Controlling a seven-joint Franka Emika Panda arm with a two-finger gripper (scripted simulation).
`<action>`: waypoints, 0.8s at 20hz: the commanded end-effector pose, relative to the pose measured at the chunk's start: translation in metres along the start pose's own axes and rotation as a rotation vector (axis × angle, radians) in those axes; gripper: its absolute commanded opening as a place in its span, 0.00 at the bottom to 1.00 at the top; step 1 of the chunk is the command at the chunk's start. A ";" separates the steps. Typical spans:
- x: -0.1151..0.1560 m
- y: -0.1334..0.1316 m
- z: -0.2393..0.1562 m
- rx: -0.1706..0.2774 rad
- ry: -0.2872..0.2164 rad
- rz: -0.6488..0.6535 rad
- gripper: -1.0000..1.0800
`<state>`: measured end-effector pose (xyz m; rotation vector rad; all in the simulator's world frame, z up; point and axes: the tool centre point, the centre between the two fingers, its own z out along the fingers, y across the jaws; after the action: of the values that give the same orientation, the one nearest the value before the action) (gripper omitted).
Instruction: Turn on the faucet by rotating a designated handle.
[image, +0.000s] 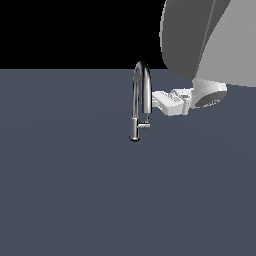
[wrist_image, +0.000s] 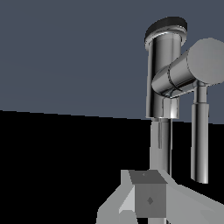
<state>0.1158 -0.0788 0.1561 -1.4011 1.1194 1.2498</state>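
Observation:
The chrome faucet (image: 134, 117) stands on the dark grey floor, its tall curved spout arching toward the exterior view's right. The handle (image: 144, 125) is a short stub sticking out of the lower stem on that same side. My white gripper (image: 156, 96) hovers just right of the spout, above the handle and apart from it. In the wrist view the handle (wrist_image: 186, 72) points toward the camera from the stem of the faucet (wrist_image: 162, 87). The gripper (wrist_image: 148, 194) sits below the handle in that view, its fingers together at the centre with nothing held.
The flat dark grey floor (image: 75, 190) spreads all around the faucet. My large grey arm link (image: 210, 40) fills the exterior view's upper right, above and in front of the gripper.

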 end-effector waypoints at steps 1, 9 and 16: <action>0.012 -0.001 0.001 0.024 -0.026 0.024 0.00; 0.027 -0.002 0.004 0.055 -0.059 0.055 0.00; 0.026 0.002 0.004 0.054 -0.058 0.055 0.00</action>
<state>0.1162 -0.0762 0.1289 -1.2932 1.1500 1.2822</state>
